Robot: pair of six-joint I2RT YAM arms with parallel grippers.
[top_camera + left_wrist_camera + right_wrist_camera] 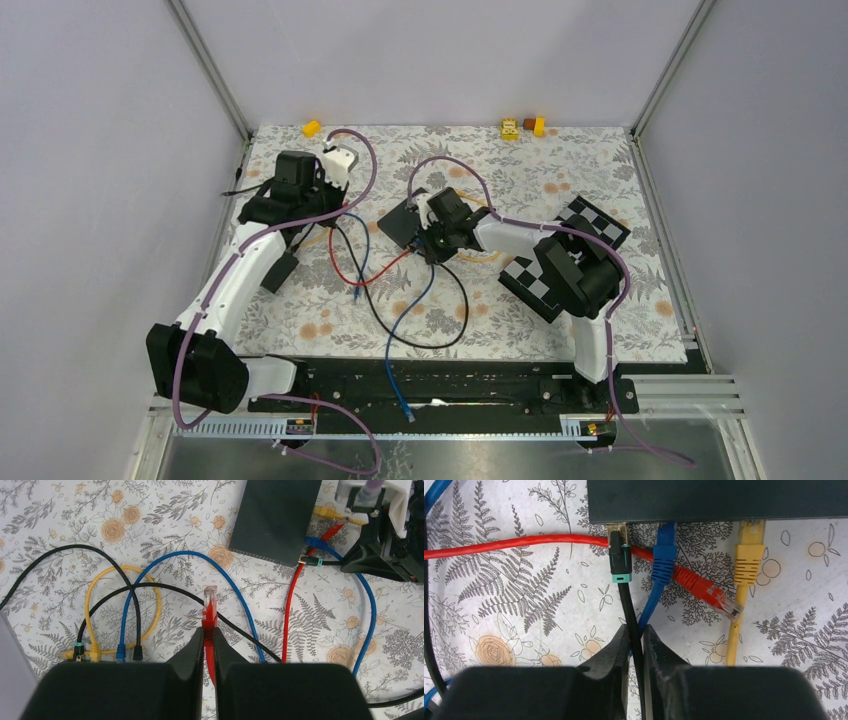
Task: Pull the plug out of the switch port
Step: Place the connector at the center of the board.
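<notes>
Switch [398, 224] sits in the middle of the table [520, 160], with the board [600, 222] to its right under the right arm. Three plugs sit side by side in the switch's near face: leftmost plug [619, 562], middle plug [663, 560], rightmost plug [748, 562]. A loose plug [719, 597] lies on the table in front, between the middle and rightmost ones. Right gripper [636, 632] pinches the leftmost cable [630, 607] just in front of its plug. Left gripper [209, 637], left of the switch, pinches a free-ended cable [209, 620], its tip ahead of the fingers.

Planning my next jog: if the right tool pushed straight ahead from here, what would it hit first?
Likely the black plug seated in the switch, directly ahead along the black cable the right tool pinches; depth is unclear.
</notes>
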